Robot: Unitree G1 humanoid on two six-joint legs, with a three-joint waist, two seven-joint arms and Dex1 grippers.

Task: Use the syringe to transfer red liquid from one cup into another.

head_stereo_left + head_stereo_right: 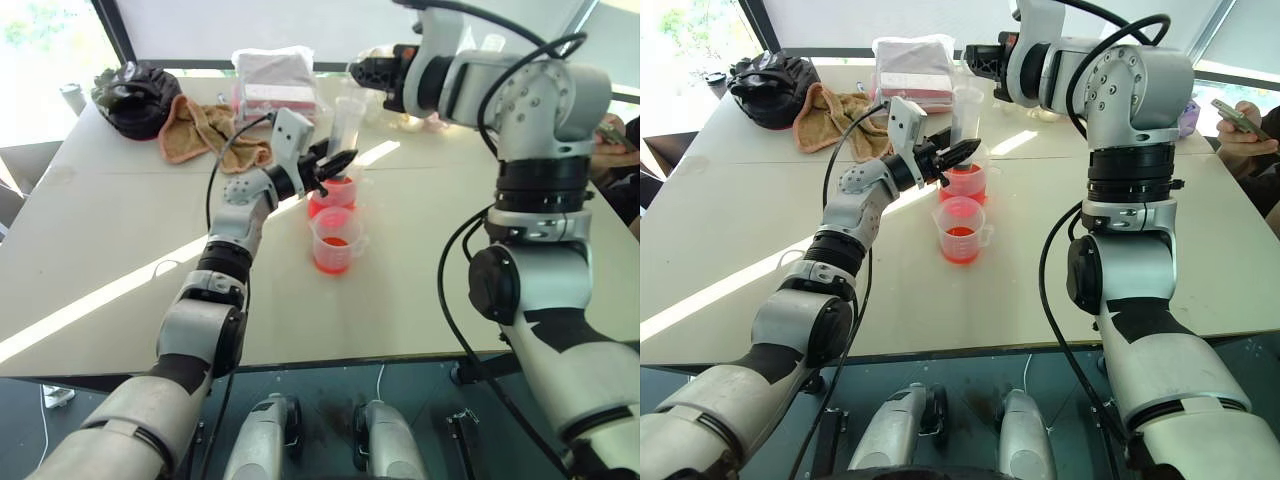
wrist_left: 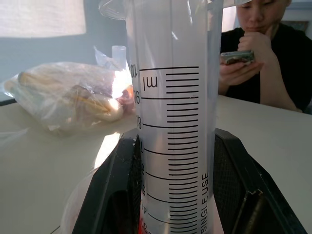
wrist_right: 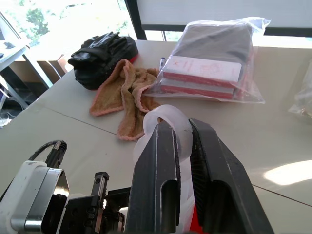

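Right now I have the large clear plastic syringe (image 1: 966,112) with printed black marks standing upright over the farther clear plastic cup (image 1: 965,182), its lower end down inside that cup. My left gripper (image 1: 952,155) is pinching the syringe barrel from the side, both black fingers pressed flat against the clear wall just above the cup's rim, as the left wrist view shows up close. My right gripper (image 3: 181,146) comes in level from above and is at the white ring-shaped plunger top (image 3: 168,122) at the upper end of the syringe. The translucent orange-red liquid (image 1: 960,243) sits in the nearer clear cup (image 1: 962,230), and the farther cup glows the same red. Both cups stand touching or just beside each other on the pale table (image 1: 740,200). Farther back lie a tan crumpled cloth (image 1: 825,115), a black bag (image 1: 770,85) and a clear plastic bag holding a pink-edged box (image 1: 912,70). At the right edge a person's hand holds a phone (image 1: 1238,118).
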